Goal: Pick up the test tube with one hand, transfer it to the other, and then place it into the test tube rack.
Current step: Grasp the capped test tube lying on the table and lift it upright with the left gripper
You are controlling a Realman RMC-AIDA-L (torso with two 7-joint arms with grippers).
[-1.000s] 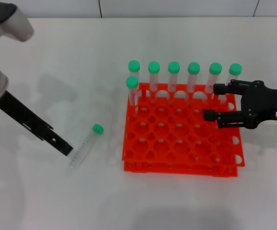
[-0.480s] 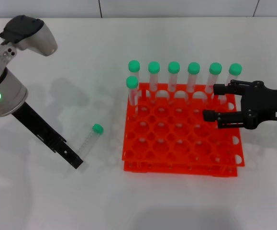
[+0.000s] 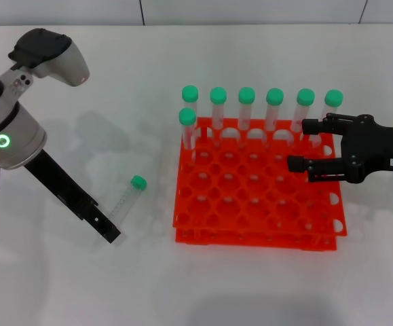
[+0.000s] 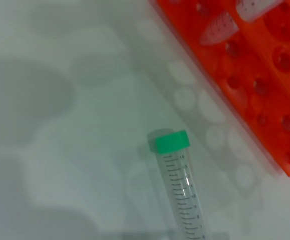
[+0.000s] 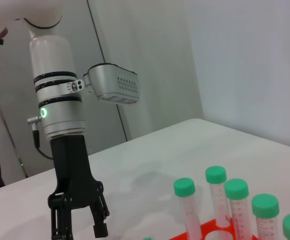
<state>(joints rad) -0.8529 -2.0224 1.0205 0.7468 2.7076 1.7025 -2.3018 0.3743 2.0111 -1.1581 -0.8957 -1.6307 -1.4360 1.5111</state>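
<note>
The test tube (image 3: 123,202) lies on the white table left of the rack, green cap (image 3: 138,182) pointing away from me; the left wrist view shows the test tube (image 4: 179,185) close below the camera. My left gripper (image 3: 109,233), black and unlabelled, slants down to the tube's lower end. The right wrist view shows the left gripper (image 5: 79,227) with fingers spread and nothing between them. The orange-red test tube rack (image 3: 257,197) stands at centre right. My right gripper (image 3: 303,144), white-labelled, hovers open over the rack's right side.
Several identical green-capped tubes (image 3: 246,112) stand upright in the rack's back row, plus one in its far-left corner; they also show as tubes (image 5: 235,200) in the right wrist view. The rack's corner (image 4: 265,75) lies close to the lying tube.
My left arm has swung rightward and its gripper has slid along the table to the tube's lower end. The tube, the rack and my right gripper have not moved.
</note>
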